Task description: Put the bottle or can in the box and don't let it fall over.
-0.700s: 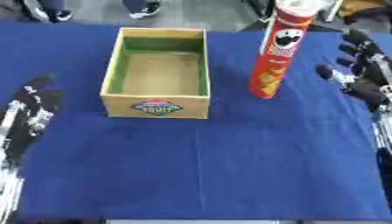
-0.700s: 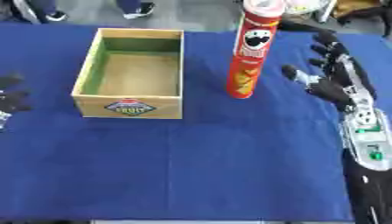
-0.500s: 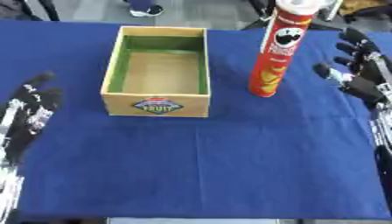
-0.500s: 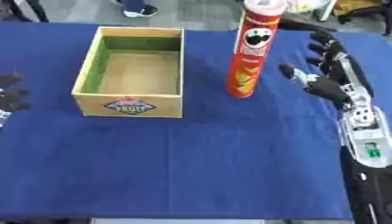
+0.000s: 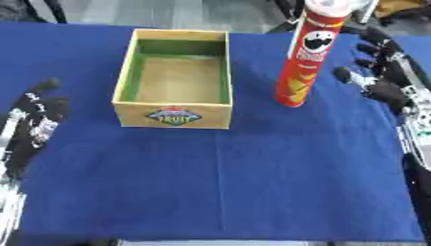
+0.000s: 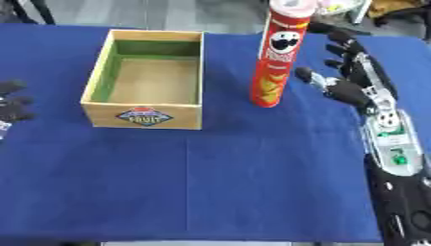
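A tall red chip can [image 6: 275, 53] stands upright on the blue tablecloth [image 6: 219, 173], just right of the open wooden box [image 6: 147, 79] and not touching it. My right hand [image 6: 352, 79] hovers right of the can with fingers spread, thumb toward the can, a small gap between. My left hand [image 5: 33, 122] hovers well left of the box, fingers relaxed.

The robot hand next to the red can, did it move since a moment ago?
Only a tiny bit. The right robot hand edged closer to the red can, fingers open, still not touching it. Nothing was grabbed or let go. The can stays upright on the blue cloth, the wooden box stays empty, and the left robot hand stays still.
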`<state>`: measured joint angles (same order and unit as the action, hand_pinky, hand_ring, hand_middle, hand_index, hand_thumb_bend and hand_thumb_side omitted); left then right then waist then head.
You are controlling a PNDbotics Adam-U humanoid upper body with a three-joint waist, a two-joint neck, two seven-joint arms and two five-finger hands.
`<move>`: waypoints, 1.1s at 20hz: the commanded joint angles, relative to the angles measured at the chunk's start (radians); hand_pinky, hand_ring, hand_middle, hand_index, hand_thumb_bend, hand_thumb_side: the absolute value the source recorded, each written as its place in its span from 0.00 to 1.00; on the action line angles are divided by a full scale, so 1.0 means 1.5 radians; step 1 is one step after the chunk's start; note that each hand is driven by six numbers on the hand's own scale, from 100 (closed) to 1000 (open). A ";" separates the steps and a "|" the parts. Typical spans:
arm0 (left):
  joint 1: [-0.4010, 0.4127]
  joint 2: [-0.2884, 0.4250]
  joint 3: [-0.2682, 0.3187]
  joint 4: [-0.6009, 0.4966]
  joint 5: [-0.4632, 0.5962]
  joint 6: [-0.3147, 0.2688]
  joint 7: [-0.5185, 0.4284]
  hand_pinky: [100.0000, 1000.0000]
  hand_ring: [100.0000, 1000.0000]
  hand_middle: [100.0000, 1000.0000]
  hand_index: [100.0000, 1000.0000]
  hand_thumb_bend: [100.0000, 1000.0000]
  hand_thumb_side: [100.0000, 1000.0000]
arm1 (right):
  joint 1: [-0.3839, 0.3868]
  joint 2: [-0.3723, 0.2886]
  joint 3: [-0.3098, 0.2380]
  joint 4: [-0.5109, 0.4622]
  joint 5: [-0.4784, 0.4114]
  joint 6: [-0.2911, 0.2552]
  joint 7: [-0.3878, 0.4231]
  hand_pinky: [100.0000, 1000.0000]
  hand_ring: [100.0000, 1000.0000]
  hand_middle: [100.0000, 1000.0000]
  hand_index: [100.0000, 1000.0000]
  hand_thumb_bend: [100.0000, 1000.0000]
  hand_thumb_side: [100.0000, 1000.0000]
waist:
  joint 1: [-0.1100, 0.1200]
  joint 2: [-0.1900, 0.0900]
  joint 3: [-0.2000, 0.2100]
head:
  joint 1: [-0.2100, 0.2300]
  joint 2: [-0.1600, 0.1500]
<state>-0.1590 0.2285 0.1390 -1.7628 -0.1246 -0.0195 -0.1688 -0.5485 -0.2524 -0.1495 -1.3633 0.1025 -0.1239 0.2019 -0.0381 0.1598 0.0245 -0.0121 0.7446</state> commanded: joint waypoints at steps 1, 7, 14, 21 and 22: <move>-0.008 0.003 0.001 -0.007 0.001 -0.001 -0.002 0.71 0.82 0.87 0.91 0.63 0.70 | -0.022 -0.003 0.005 0.006 0.009 -0.002 0.008 0.88 0.96 0.94 1.00 0.70 0.28 | 0.003 -0.012 0.001 | -0.003 -0.001; -0.008 0.002 0.000 -0.006 0.001 -0.001 -0.003 0.71 0.82 0.87 0.91 0.63 0.70 | -0.046 0.012 0.009 0.033 0.025 -0.002 0.016 0.88 0.96 0.94 1.00 0.70 0.27 | 0.006 -0.012 0.003 | -0.006 0.000; -0.007 0.001 0.000 -0.006 0.001 -0.001 -0.003 0.71 0.82 0.87 0.91 0.63 0.70 | -0.063 0.023 0.007 0.057 0.041 -0.003 0.017 0.88 0.96 0.94 1.00 0.71 0.27 | 0.007 -0.011 0.006 | -0.007 0.000; -0.007 0.000 -0.001 -0.006 0.001 -0.001 -0.004 0.71 0.82 0.87 0.91 0.63 0.70 | -0.077 0.032 0.007 0.079 0.054 -0.004 0.019 0.88 0.96 0.94 1.00 0.71 0.27 | 0.008 -0.011 0.009 | -0.009 0.000; -0.007 0.000 -0.001 -0.006 0.001 -0.001 -0.004 0.71 0.82 0.87 0.91 0.63 0.70 | -0.078 0.033 0.007 0.083 0.055 -0.004 0.019 0.88 0.96 0.94 1.00 0.71 0.27 | 0.008 -0.011 0.009 | -0.009 0.000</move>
<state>-0.1590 0.2202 0.1387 -1.7586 -0.1241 -0.0209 -0.1718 -0.6447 -0.1937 -0.1348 -1.2351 0.1787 -0.1292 0.2276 -0.0282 0.1595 0.0377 -0.0227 0.7449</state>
